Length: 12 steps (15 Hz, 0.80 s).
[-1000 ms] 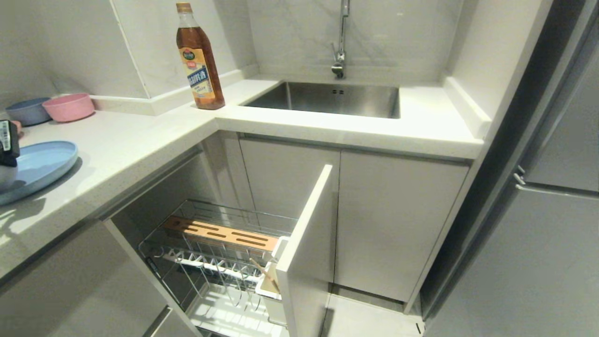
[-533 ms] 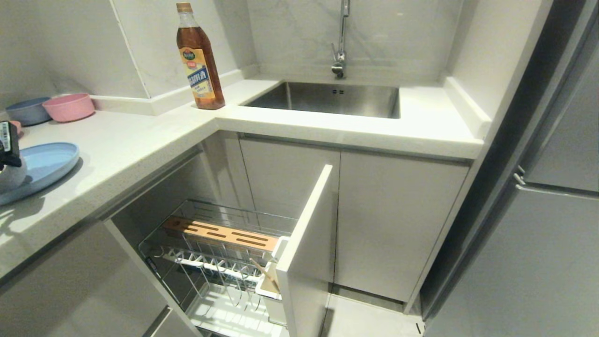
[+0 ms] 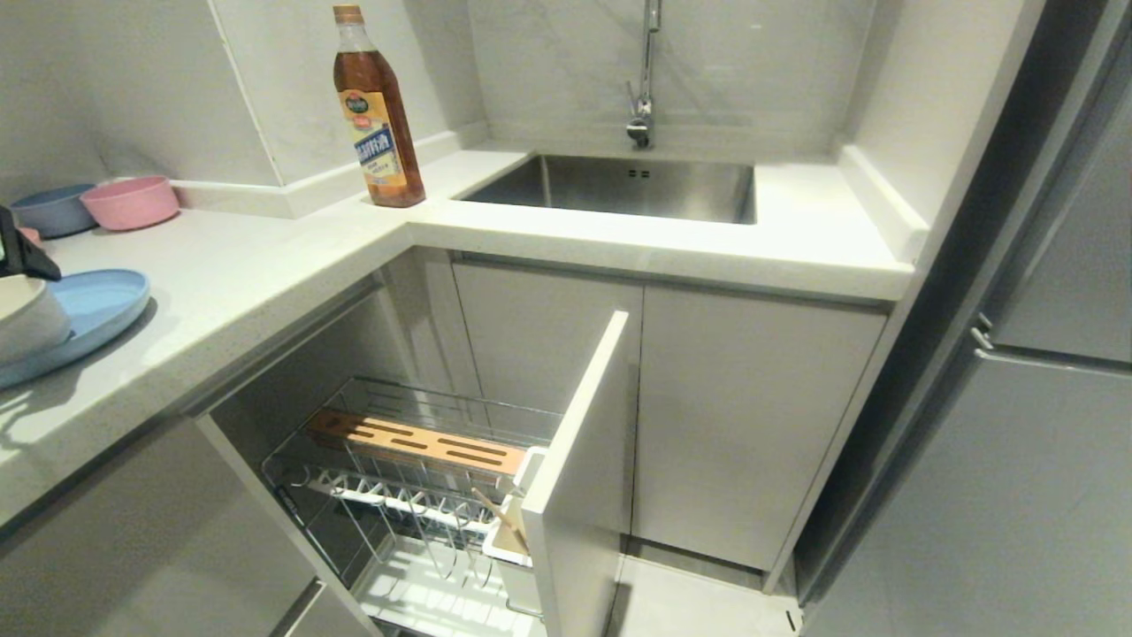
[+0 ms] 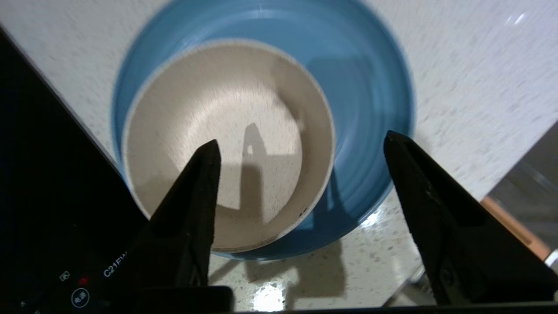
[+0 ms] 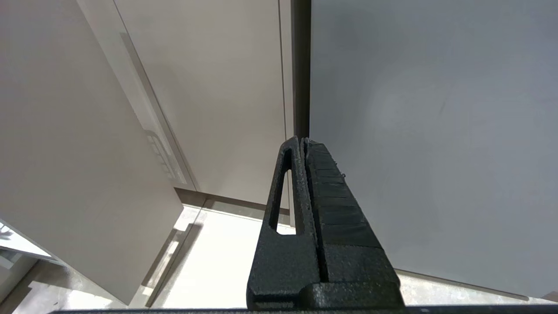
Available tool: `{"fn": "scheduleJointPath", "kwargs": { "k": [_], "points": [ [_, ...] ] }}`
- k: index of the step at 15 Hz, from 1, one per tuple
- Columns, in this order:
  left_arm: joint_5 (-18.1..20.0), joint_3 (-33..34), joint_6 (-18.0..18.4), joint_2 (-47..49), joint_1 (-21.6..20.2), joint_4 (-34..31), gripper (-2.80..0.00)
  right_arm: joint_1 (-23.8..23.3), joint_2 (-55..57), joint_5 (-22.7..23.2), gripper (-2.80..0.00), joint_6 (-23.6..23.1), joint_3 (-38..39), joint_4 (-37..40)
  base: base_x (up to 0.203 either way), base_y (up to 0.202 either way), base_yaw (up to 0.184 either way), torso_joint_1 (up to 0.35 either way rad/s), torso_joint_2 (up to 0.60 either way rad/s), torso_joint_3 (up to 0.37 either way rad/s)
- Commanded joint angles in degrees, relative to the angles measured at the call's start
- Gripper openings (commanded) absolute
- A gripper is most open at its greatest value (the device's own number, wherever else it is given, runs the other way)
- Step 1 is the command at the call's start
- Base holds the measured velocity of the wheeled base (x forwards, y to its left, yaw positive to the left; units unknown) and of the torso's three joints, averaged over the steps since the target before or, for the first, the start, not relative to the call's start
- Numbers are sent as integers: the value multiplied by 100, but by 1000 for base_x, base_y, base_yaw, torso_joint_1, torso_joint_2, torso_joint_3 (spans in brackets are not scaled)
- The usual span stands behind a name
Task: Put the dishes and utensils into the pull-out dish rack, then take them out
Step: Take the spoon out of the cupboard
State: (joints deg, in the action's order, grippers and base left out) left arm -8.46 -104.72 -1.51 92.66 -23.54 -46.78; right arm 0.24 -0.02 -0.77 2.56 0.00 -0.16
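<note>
The white bowl (image 4: 226, 131) rests inside the light-blue plate (image 4: 370, 109) on the counter; in the head view the bowl (image 3: 26, 318) and plate (image 3: 102, 301) sit at the far left edge. My left gripper (image 4: 301, 139) hangs open just above them, one finger over the bowl, the other over the plate's rim, holding nothing. The pull-out dish rack (image 3: 416, 478) stands drawn out below the counter, its prongs bare. Wooden chopsticks (image 3: 497, 513) lean in its white corner holder. My right gripper (image 5: 303, 139) is shut and parked low beside the cabinets.
An oil bottle (image 3: 376, 111) stands by the sink (image 3: 619, 186). A pink bowl (image 3: 131, 202) and a grey-blue bowl (image 3: 53, 208) sit at the back left. The rack's white front panel (image 3: 575, 460) juts out. A black appliance (image 4: 52, 196) borders the plate.
My left gripper has opened and let go of the white bowl, which now sits on the blue plate. The hand has barely moved and is still at the left edge.
</note>
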Motion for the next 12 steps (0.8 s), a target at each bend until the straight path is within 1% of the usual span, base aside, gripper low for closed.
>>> {"fn": "scheduleJointPath", "kwargs": {
  "k": [1,2,3,4,6,7,8,9,10,12],
  "points": [
    [-6,-63,-80,-246,4,110,0,2,2,-2,-280,0,0,-2,0,0,0,0,0,0],
    [-4,-72,-175,-486,7,331,0,2,2,-2,-280,8,0,-2,0,0,0,0,0,0],
    [4,-60,-283,-767,28,666,-280,2,2,-2,-280,5,0,-2,0,0,0,0,0,0],
    [9,-49,-444,-999,67,1024,-280,2,2,-2,-280,-1,0,-2,0,0,0,0,0,0],
    [26,25,-1160,-1528,245,1686,-280,2,2,-2,-280,2,0,-2,0,0,0,0,0,0],
    [36,150,-1469,-1729,447,1913,-280,2,2,-2,-280,1,0,-2,0,0,0,0,0,0],
    [41,323,-1771,-1903,766,2113,-280,2,2,-2,-280,-1,0,-2,0,0,0,0,0,0],
    [52,581,-1975,-2051,1099,2266,-280,2,2,-2,-280,6,0,-2,0,0,0,0,0,0],
    [88,817,-2051,-2143,1467,2363,-280,2,2,-2,-280,2,0,-2,0,0,0,0,0,0],
    [142,1078,-2023,-2204,2355,2426,-280,2,2,-2,-280,4,0,-2,0,0,0,0,0,0]
  ]
}}
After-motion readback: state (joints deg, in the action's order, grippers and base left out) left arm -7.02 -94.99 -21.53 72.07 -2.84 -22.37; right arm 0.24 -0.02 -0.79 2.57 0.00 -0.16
